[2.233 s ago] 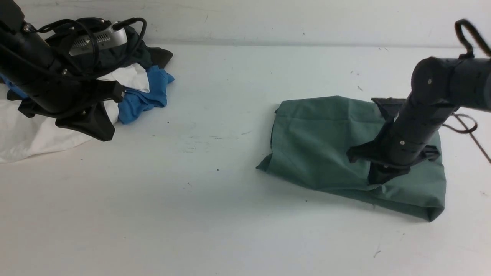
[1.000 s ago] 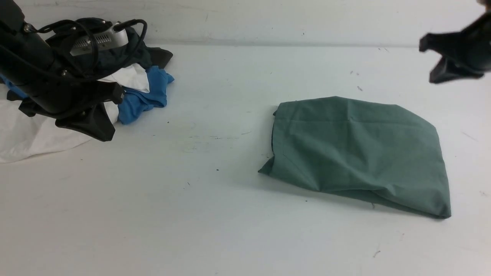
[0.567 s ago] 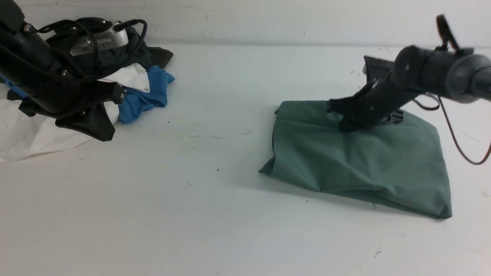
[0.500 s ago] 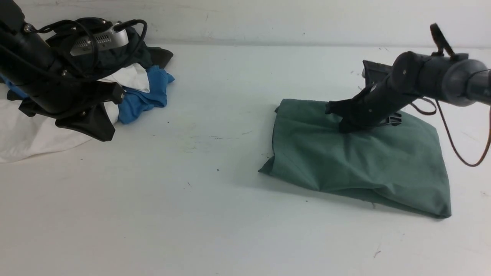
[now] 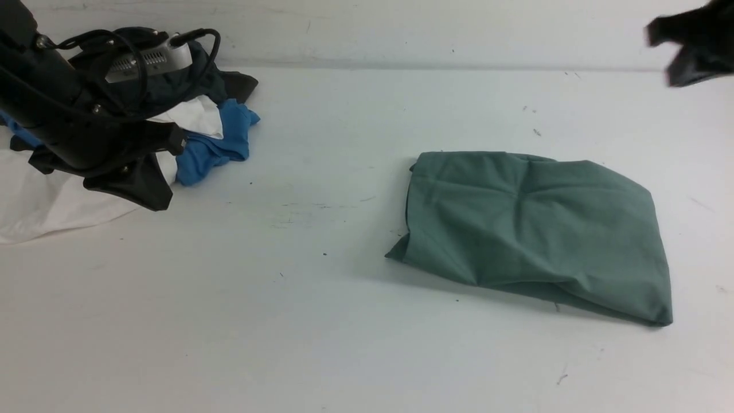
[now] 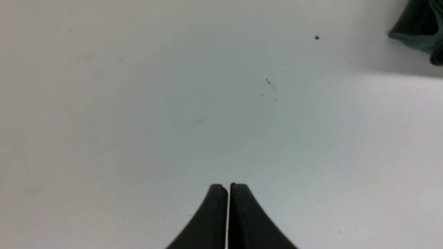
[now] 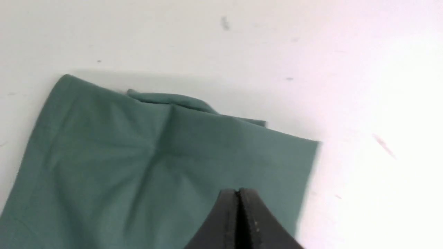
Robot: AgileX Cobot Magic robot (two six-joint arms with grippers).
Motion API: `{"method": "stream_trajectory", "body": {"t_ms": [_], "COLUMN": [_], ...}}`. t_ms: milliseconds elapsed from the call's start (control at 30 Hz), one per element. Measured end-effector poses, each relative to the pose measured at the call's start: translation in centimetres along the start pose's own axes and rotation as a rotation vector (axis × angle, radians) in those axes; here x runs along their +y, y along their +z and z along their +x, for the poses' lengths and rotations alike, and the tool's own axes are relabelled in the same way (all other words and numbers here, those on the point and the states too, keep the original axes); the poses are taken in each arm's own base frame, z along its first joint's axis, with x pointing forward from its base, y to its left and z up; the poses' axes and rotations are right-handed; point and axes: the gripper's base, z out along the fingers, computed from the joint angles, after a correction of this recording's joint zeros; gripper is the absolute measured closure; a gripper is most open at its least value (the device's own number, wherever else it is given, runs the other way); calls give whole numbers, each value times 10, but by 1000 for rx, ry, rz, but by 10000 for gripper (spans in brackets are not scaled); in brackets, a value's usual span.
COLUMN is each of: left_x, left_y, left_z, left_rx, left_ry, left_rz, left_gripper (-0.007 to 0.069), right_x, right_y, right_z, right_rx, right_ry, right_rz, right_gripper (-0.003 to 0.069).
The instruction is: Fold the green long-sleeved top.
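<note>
Green long-sleeved top lay folded into compact bundle on tabletop; folding looked near finished. Right gripper closed, empty, above top. Left gripper closed, empty, well apart.

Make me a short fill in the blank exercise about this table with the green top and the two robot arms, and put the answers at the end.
1. The green top lies folded on the white table, on the robot's ____ side.
2. In the left wrist view, the left pincer hangs above bare table with its jaws ____.
3. The right pincer, also shut, holds ____.
4. In the pile of clothes on the far left, the garment nearest the green top is ____ in colour.

Missing words: right; shut; nothing; blue
</note>
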Motion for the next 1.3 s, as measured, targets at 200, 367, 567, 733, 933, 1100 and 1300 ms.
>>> {"method": "stream_trajectory", "body": {"t_ms": [200,367,567,733,933,1100,1300], "left_x": [0,0,0,0,-1,-1,-1], "left_y": [0,0,0,0,0,0,0], "left_z": [0,0,0,0,0,0,0], "left_rx": [1,2,1,1,0,0,0], "left_ry": [0,6,11,11,10,10,10], "left_rz": [0,1,2,4,6,7,7], "left_gripper": [628,628,628,628,628,628,628], "right_x": [-17,-2,5,12,16,21,20], "right_y": [-96,-116,-105,-123,-140,-141,-146], "right_z": [64,157,254,298,310,308,304], "right_rx": [-127,-348,-646,-922,-1049,-1029,-1008], "right_ry": [32,0,-82,-81,-94,286,745], "right_rz": [86,37,40,9,4,-283,-579], "right_gripper": [673,673,673,673,673,673,673]}}
